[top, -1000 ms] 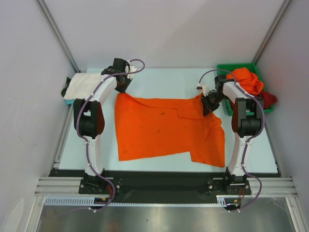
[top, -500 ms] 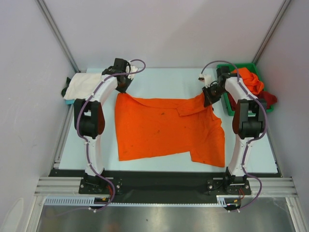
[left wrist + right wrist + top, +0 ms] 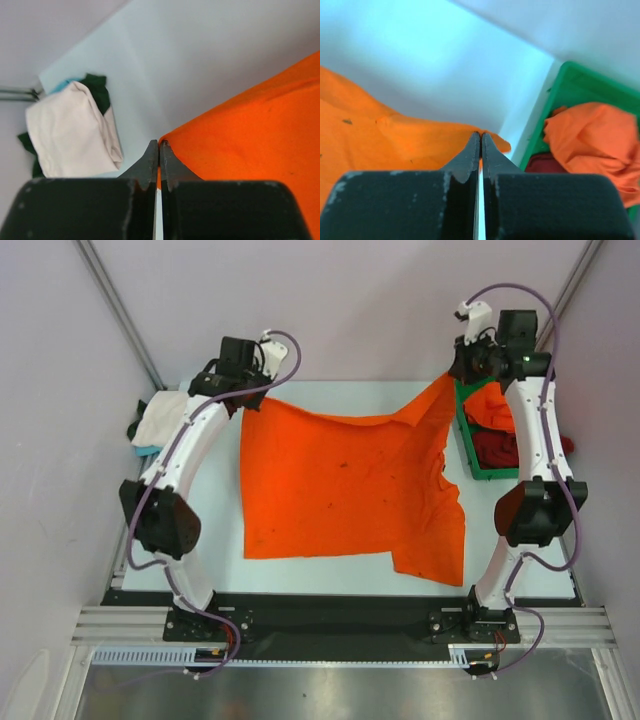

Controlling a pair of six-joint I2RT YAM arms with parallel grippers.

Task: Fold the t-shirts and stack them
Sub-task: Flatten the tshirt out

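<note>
Far left of the overhead view: one white t-shirt (image 3: 160, 422), folded, lying on a dark green cloth (image 3: 98, 91) at the left edge of the surface (image 3: 215, 530). Next, the left hand (image 3: 159, 147): jaws pressed together, pinching the upper-left corner of the spread orange t-shirt (image 3: 340, 490), raised well above the surface. Centre: the same shirt, opened out across the middle of the surface, its lower edge lying flat toward the bottom of the frame, a flap of cloth jutting at lower right, a few dark specks on the fabric. Upper right: the right hand (image 3: 480, 136), jaws likewise closed, holding the shirt's upper-right corner raised so the cloth climbs to a peak beside the bin. Far right: green bin (image 3: 585, 77) at the right edge, holding one crumpled orange t-shirt (image 3: 590, 135) over a dark red t-shirt (image 3: 500, 448). Step in hand, by my reckoning: spreading and straightening the shirt by its two top corners, ahead of any fold. No crease is made yet and two shirts wait in the bin, so the task looks early. The next move would call for both hands to travel together with the top edge taut, to lay it flat or carry it over toward the lower hem; uneven height risks a skewed fold. Room: pale blue-white surface, plain light walls (image 3: 350, 300) on three sides, metal rails (image 3: 112, 302) in the far corners.
</note>
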